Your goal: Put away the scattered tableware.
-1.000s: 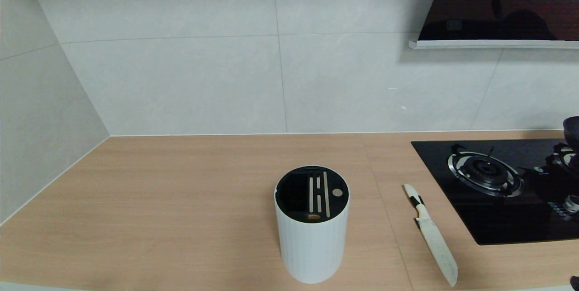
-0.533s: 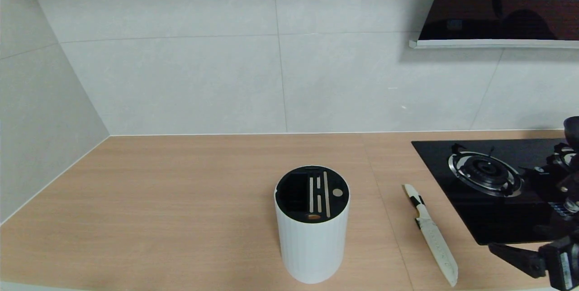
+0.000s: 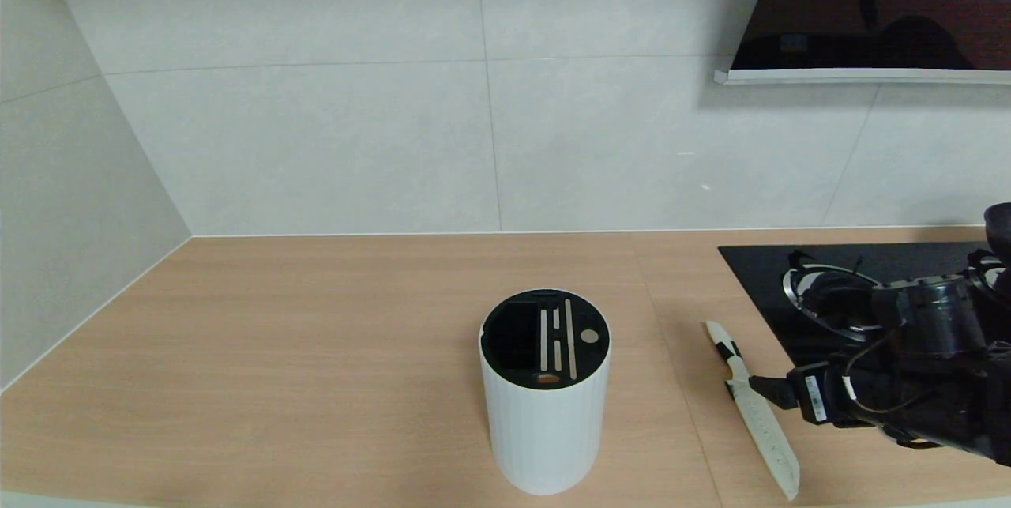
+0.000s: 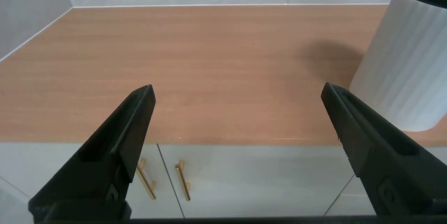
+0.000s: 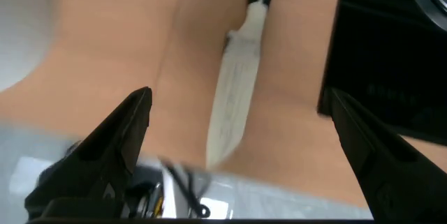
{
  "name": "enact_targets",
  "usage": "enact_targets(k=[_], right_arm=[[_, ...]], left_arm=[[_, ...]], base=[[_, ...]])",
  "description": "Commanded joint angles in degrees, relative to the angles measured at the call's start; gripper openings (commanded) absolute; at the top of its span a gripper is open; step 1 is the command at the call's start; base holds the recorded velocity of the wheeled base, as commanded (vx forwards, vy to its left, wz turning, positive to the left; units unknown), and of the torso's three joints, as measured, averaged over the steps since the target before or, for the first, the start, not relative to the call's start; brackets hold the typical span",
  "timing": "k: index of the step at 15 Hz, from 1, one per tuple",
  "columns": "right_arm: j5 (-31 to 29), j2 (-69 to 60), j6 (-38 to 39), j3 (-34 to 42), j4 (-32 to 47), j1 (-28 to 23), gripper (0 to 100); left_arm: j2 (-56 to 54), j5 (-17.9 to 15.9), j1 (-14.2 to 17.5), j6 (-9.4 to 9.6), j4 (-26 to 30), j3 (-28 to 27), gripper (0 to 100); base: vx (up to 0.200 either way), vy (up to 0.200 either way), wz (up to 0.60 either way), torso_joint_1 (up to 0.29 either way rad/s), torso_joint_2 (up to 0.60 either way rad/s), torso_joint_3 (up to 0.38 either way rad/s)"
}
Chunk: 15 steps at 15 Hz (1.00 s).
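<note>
A white knife with black bands on its handle lies flat on the wooden counter, right of a white ribbed knife holder with a black slotted top. My right gripper is still moving toward the knife, reaching in from the right. In the right wrist view that gripper is open, its fingers spread on either side of the knife. My left gripper is open too, low at the counter's front edge, with the holder off to one side.
A black gas hob is set into the counter just right of the knife, with a burner partly behind my right arm. A dark hood hangs at the upper right. Tiled walls close the back and left. Cabinet handles show below the counter edge.
My right arm has come in from the lower right and swung left across the hob, bringing its open gripper toward the knife. The knife and holder have not moved.
</note>
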Motion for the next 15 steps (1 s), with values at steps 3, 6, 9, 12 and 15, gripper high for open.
enact_targets(k=[3,6,9,12,15], right_arm=[[-2.76,13.50,3.51,-0.73,-6.69,0.45,100],[-2.67,19.39,6.23,-0.73,-13.28,0.53,100],[-2.76,22.37,7.02,-0.73,-16.10,0.45,100],[-2.67,25.63,8.25,-2.14,-17.41,0.45,100],[-2.76,29.05,9.40,-2.22,-22.95,0.09,100]], left_arm=[[0.09,0.01,0.00,0.07,-0.07,0.00,100],[0.09,0.01,0.00,0.07,0.02,0.00,100],[0.09,0.01,0.00,0.07,-0.07,0.00,100],[0.09,0.01,0.00,0.07,0.02,0.00,100],[0.09,0.01,0.00,0.07,-0.07,0.00,100]], base=[[0.000,0.000,0.00,0.000,0.00,0.000],[0.000,0.000,0.00,0.000,0.00,0.000],[0.000,0.000,0.00,0.000,0.00,0.000],[0.000,0.000,0.00,0.000,0.00,0.000],[0.000,0.000,0.00,0.000,0.00,0.000]])
